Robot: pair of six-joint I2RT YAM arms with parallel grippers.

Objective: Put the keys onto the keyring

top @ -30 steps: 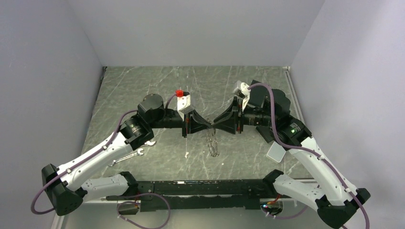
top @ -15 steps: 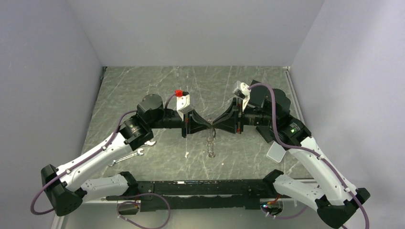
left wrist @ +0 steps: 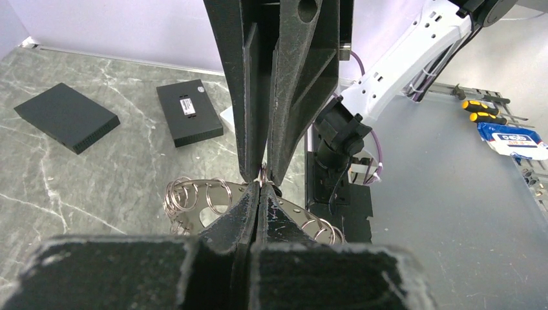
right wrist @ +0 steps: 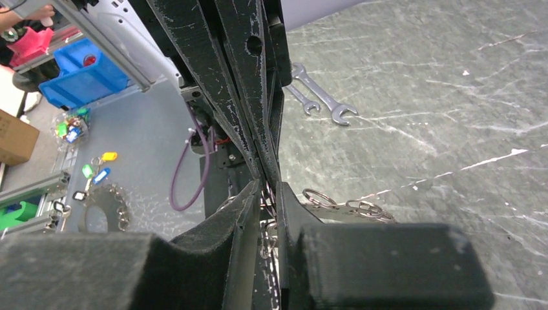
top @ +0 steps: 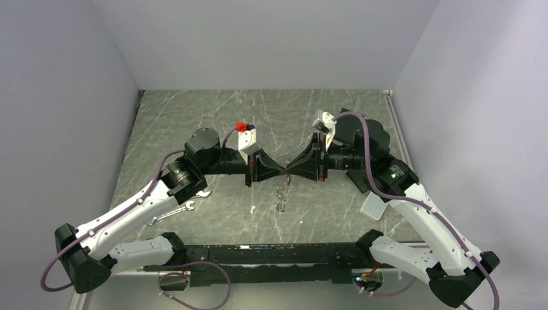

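Note:
My left gripper [top: 279,169] and right gripper [top: 289,169] meet tip to tip above the middle of the table. The keyring [top: 281,194] hangs below the tips, edge-on in the top view. In the left wrist view it is a flat silver ring [left wrist: 194,188] with holes and several small split rings. My left gripper [left wrist: 260,188] is shut on a small split ring at its tip. In the right wrist view my right gripper [right wrist: 268,194] is closing around ring links, with the flat keyring [right wrist: 349,210] behind. No keys show on the table.
Two wrenches [top: 184,210] lie on the marble table by the left arm and also show in the right wrist view [right wrist: 323,103]. A white flat piece [top: 373,205] lies by the right arm. Two black boxes [left wrist: 66,116] [left wrist: 189,111] lie on the table.
The hanging keyring has swung a little to the left and hangs shorter. Both grippers stay tip to tip and have barely moved.

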